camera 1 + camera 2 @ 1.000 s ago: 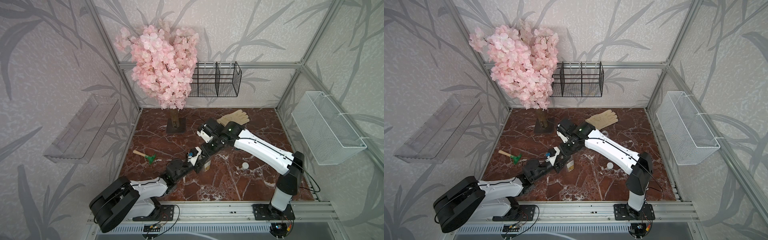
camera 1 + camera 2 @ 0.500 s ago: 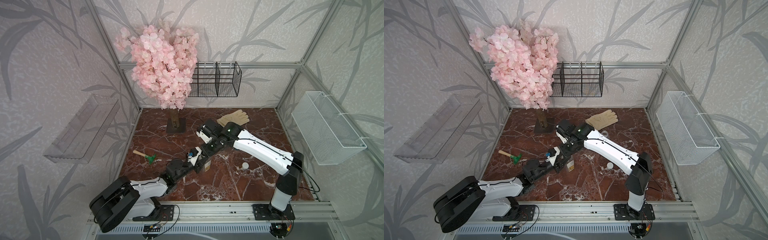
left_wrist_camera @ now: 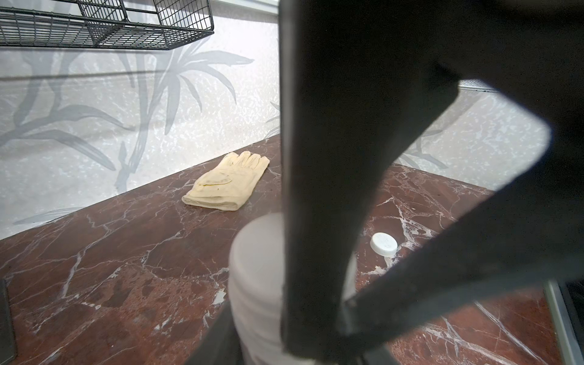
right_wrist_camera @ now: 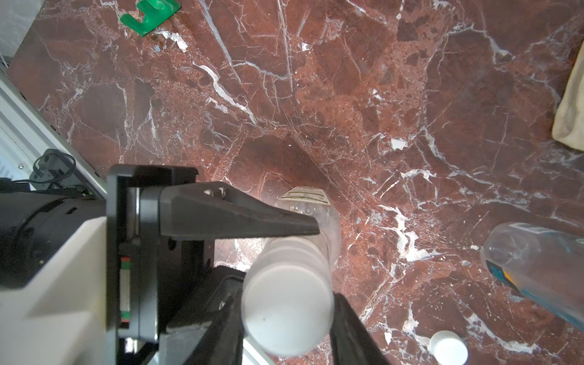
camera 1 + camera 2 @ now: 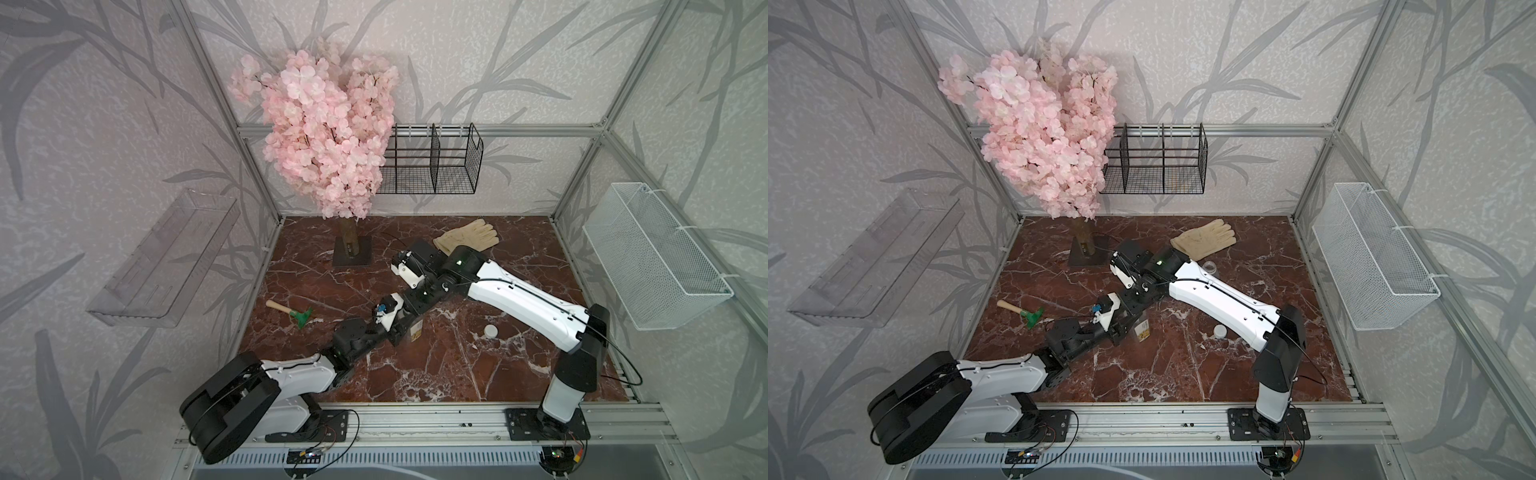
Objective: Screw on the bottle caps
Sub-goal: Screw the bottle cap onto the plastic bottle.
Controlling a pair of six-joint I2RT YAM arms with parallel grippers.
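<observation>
Cap (image 4: 286, 303) on bottle (image 4: 329, 226) now clamped tighter by right fingers (image 4: 349, 328).

two white-shelled arms (image 5: 528, 299), black joints (image 5: 582, 332), thin black cables (image 5: 625, 353), tapered black fingers (image 4: 240, 218)

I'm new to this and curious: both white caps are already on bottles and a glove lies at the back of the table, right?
Not quite. Only one cap sits on a bottle; the right wrist view shows the loose cap lying on the table. The glove does lie at the back.
</observation>
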